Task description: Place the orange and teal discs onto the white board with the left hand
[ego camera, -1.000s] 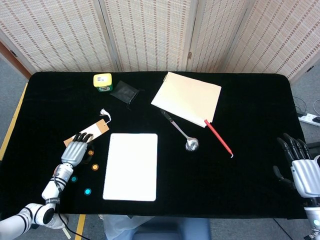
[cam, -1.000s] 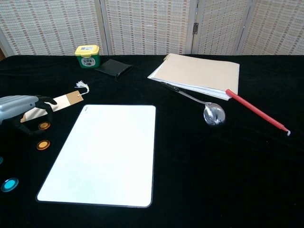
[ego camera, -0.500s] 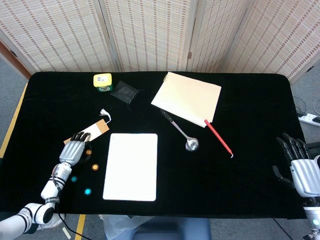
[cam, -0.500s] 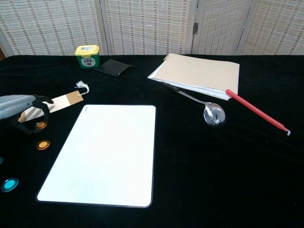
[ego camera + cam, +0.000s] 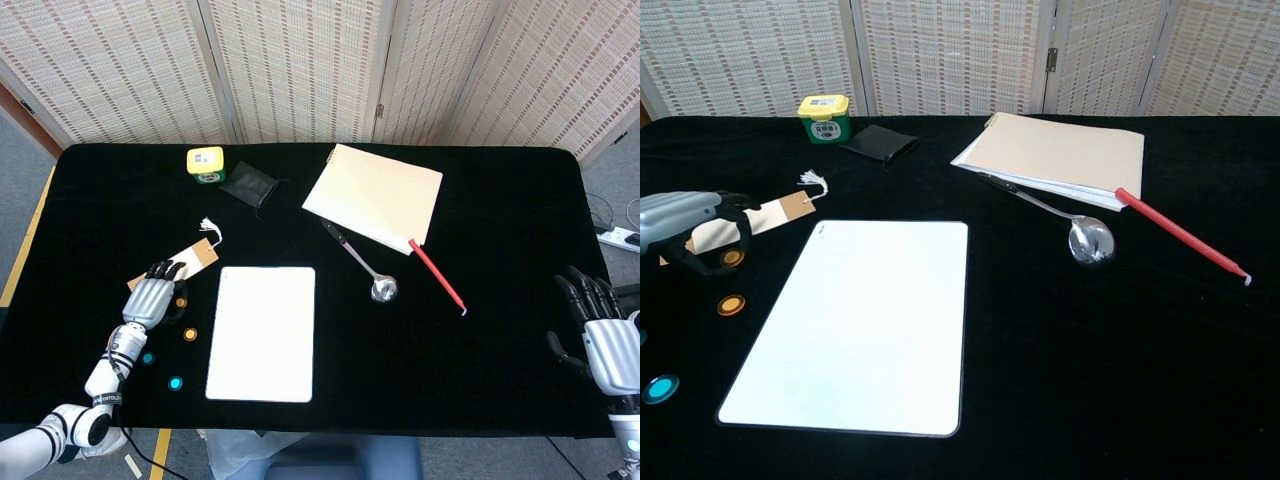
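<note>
My left hand [image 5: 148, 300] [image 5: 682, 222] is low over the table, left of the white board [image 5: 262, 333] [image 5: 860, 320]. Its thumb and fingertips are curled around one orange disc [image 5: 181, 302] [image 5: 732, 257], which it pinches just off the cloth. A second orange disc [image 5: 190, 334] [image 5: 731, 304] lies flat nearer the front. Two teal discs [image 5: 148, 358] [image 5: 176, 383] lie further forward; the chest view shows one fully [image 5: 660, 388]. Nothing lies on the board. My right hand [image 5: 605, 338] is at the far right edge, fingers spread, holding nothing.
A brown paper tag [image 5: 188, 262] [image 5: 780, 211] with string lies just behind the left hand. At the back are a yellow-lidded green jar [image 5: 206, 165], a black pouch [image 5: 246, 185] and a beige notebook [image 5: 375, 195]. A spoon [image 5: 370, 275] and red candle [image 5: 437, 276] lie right of the board.
The left hand's fingers have curled in around the orange disc, and hand and disc have shifted slightly back. The right hand has not moved.
</note>
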`<state>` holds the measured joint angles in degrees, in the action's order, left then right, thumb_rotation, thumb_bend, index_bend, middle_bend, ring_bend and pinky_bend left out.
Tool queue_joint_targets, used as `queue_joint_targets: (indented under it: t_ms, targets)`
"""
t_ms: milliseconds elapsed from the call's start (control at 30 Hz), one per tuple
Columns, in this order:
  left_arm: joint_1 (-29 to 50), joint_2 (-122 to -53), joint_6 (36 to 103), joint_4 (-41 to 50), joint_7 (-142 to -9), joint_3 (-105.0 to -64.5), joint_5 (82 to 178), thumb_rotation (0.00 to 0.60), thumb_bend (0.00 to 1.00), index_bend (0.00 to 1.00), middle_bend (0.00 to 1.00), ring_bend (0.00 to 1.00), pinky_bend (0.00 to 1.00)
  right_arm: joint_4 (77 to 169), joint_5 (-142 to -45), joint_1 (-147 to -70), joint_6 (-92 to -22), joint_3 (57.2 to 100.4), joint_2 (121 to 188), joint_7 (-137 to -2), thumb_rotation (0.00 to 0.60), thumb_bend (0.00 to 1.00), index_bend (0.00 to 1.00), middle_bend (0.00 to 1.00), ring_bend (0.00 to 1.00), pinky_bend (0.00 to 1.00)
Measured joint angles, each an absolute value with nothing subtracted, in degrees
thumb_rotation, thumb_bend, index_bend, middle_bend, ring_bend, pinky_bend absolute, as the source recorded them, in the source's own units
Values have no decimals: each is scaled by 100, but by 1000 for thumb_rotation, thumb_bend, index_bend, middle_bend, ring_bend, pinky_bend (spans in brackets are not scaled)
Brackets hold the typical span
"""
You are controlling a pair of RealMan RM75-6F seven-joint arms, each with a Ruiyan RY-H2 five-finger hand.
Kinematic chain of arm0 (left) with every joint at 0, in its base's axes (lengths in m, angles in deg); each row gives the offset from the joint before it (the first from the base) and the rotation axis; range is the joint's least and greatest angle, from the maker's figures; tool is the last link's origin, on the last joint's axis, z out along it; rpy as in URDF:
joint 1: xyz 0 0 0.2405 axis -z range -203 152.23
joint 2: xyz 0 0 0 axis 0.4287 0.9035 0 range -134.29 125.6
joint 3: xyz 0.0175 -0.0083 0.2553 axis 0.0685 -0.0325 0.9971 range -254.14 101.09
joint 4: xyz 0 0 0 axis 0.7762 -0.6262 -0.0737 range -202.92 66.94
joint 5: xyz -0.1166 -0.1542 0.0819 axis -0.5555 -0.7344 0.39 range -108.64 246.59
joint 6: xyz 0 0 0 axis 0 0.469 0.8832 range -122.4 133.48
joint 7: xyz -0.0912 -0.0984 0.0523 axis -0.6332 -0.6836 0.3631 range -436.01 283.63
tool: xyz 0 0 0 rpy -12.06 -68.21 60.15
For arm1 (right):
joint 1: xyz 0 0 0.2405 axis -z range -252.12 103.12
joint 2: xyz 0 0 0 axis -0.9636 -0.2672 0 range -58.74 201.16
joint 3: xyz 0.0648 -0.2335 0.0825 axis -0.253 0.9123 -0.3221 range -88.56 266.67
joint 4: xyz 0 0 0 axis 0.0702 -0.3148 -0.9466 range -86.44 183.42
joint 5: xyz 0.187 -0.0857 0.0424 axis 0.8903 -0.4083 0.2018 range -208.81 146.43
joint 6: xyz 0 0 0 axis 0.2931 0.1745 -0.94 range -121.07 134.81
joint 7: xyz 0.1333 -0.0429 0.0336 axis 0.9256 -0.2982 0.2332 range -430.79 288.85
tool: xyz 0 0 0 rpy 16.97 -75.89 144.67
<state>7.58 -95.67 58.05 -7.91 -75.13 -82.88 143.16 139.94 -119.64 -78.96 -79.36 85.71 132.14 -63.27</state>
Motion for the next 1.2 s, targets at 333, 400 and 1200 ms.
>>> queue_joint_targets:
  t_ms: [333, 400, 1200]
  targets:
    - [1026, -9439, 5801, -34, -7112, -8388, 14398, 600, 398, 533, 120, 0, 0, 13908, -11960, -7837, -8007, 8581, 13216, -6219, 600, 442, 28, 23, 6, 0]
    - [1145, -9452, 5755, 132, -6972, -8435, 14398, 600, 397, 531, 120, 0, 0, 13891, -11953, -7818, -8024, 8584, 13216, -6194, 600, 443, 28, 23, 6, 0]
    - [1225, -9079, 5872, 1152, -6033, -8242, 14005, 600, 354, 403, 84, 0, 0, 13765, -12005, -7763, -8079, 8591, 13258, -6052, 600, 443, 27, 23, 0, 0]
